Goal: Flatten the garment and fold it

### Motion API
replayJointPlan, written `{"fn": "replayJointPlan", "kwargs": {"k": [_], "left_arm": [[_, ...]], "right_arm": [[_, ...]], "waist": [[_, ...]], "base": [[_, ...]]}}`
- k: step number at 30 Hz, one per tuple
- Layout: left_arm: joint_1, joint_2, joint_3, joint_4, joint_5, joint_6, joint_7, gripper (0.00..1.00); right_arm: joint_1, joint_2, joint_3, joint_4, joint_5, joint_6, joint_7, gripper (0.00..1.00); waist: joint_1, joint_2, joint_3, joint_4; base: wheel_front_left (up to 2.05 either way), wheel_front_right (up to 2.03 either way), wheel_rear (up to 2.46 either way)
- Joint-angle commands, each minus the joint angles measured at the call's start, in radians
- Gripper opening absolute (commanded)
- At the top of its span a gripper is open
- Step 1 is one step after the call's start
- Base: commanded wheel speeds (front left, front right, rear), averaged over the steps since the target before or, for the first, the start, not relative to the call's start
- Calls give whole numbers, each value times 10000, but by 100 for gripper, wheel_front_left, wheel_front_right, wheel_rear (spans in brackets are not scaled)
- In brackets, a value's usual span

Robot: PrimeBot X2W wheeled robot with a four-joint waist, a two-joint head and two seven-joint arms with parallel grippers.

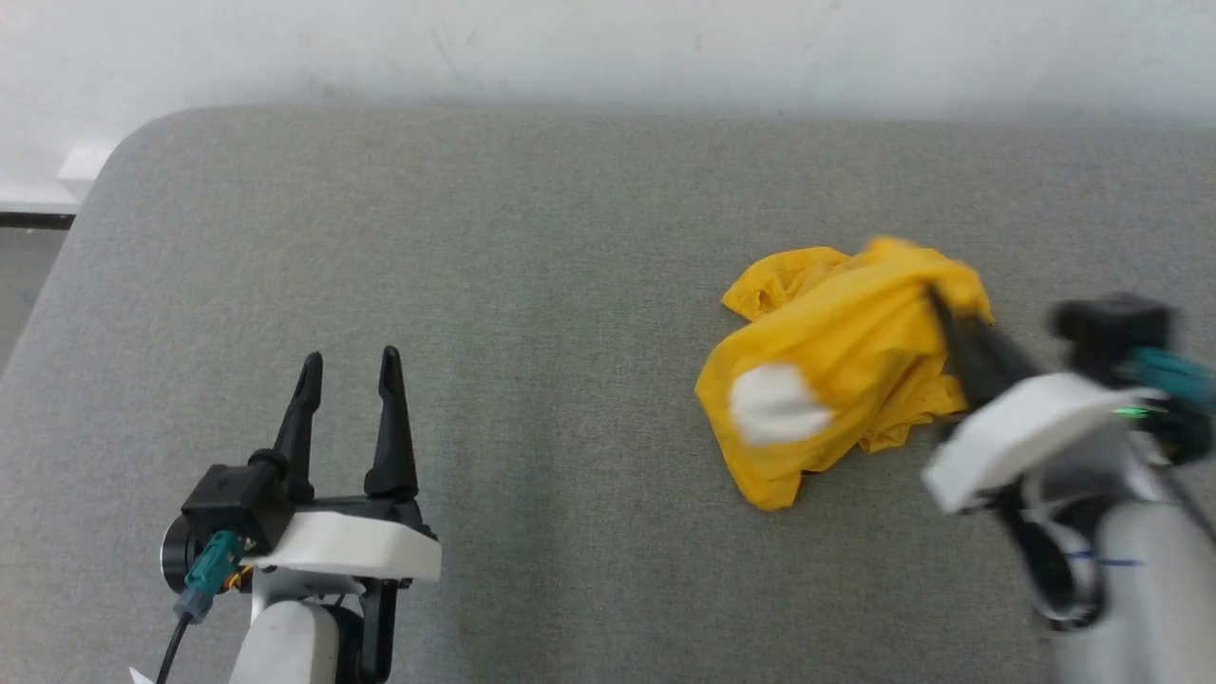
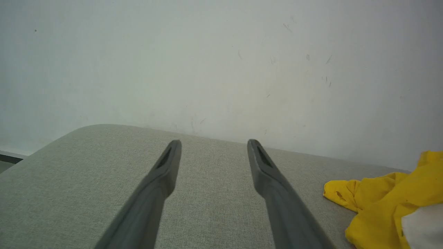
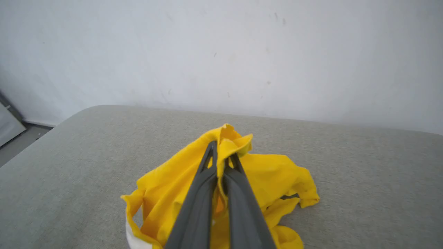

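Grey cushion (image 1: 532, 237) bears the garment (image 1: 836, 370), its peak clamped between right gripper (image 3: 221, 154) fingers; lift fast while left gripper (image 1: 350, 366) fingers wait apart

Nothing readable anywhere, no lettering, brand, or number on anything. The white patch (image 1: 777, 404) on the garment (image 1: 855, 323) is just a blurry blank blob.
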Motion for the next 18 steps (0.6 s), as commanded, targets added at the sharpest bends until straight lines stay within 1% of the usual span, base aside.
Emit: {"fn": "replayJointPlan", "kwargs": {"k": [1, 4, 8, 11, 14, 15, 16, 17, 18], "left_arm": [[10, -45, 36, -16, 32, 4, -47, 100], [17, -46, 56, -45, 32, -9, -47, 100], [40, -46, 27, -35, 33, -32, -47, 100], [48, -46, 11, -25, 26, -45, -47, 100], [46, -46, 29, -14, 33, -45, -47, 100], [47, -46, 37, -9, 33, -49, -47, 100], [50, -46, 47, -2, 36, -53, -47, 100], [55, -46, 61, 1, 42, -53, -47, 100], [59, -46, 62, 7, 49, -63, -47, 100]], "right_arm": [[291, -33, -635, -373, -20, -19, -278, 0], [786, -33, -2228, -816, -87, -19, -563, 0], [1476, -33, -4347, -398, -346, -19, -240, 0], [1905, -33, -5327, 278, -480, -19, 314, 0], [2149, -33, -5935, 963, -559, -19, 778, 0], [2192, -33, -6041, 1134, -603, -19, 886, 30], [2193, -33, -6107, 1265, -609, -19, 923, 93], [2167, -33, -6129, 1333, -624, -19, 853, 100], [2133, -33, -6075, 1359, -623, -19, 687, 100]], "waist": [[0, -1, -74, -134], [0, -1, -112, -286], [0, -1, -136, -467], [0, -1, -147, -592], [0, -1, -158, -706], [0, -1, -165, -739], [0, -1, -172, -774], [0, -1, -178, -811], [0, -1, -186, -841]], "base": [[0, 0, 0], [0, 0, 0], [0, 0, 0], [0, 0, 0], [0, 0, 0], [0, 0, 0], [0, 0, 0], [0, 0, 0], [0, 0, 0]]}}
